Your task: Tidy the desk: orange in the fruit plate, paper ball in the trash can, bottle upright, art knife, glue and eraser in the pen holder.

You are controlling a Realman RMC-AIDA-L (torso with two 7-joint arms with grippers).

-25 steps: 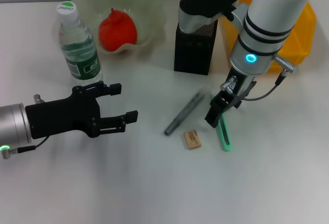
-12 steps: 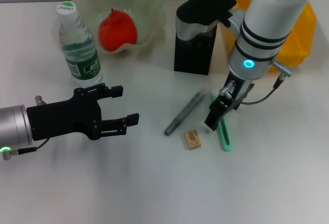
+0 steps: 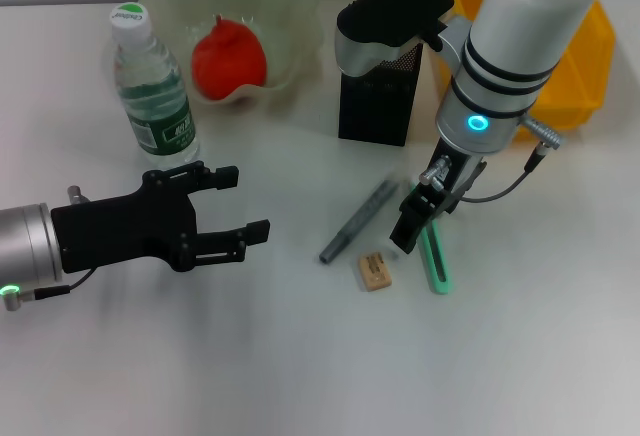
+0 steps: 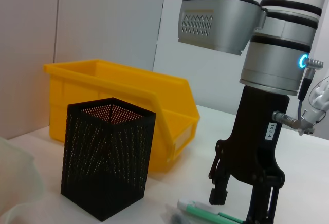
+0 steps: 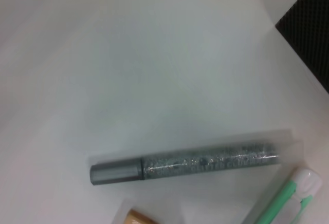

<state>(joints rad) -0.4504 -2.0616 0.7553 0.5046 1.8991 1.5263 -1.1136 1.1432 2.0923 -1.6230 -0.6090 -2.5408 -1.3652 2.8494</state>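
- Right tool (image 3: 414, 224) hangs low over the desk (image 3: 300, 356), its fingers apart — one finger shows dark above the green art knife (image 3: 435, 261), and the left wrist view shows both fingers spread with the knife's pale tip to the left of them.
- Art knife lies flat just beneath this tool; the eraser (image 3: 374, 270) sits just beside it, toward the left tool, not touching.
- Glue (image 3: 359, 220), a grey glittery stick, lies slanted next to the eraser, near the right tool and clear of its fingers.
- Behind the right tool stands the pen holder (image 3: 375, 96), upright; the trash can (image 3: 570, 66) is beyond it, partly hidden by the arm.
- Farther off, the orange (image 3: 228, 59) rests in the fruit plate (image 3: 290, 6), and the bottle (image 3: 152, 86) stands upright just beside that plate.
- Left tool (image 3: 240, 201) hovers well apart from the small items — fingers spread, holding nothing.
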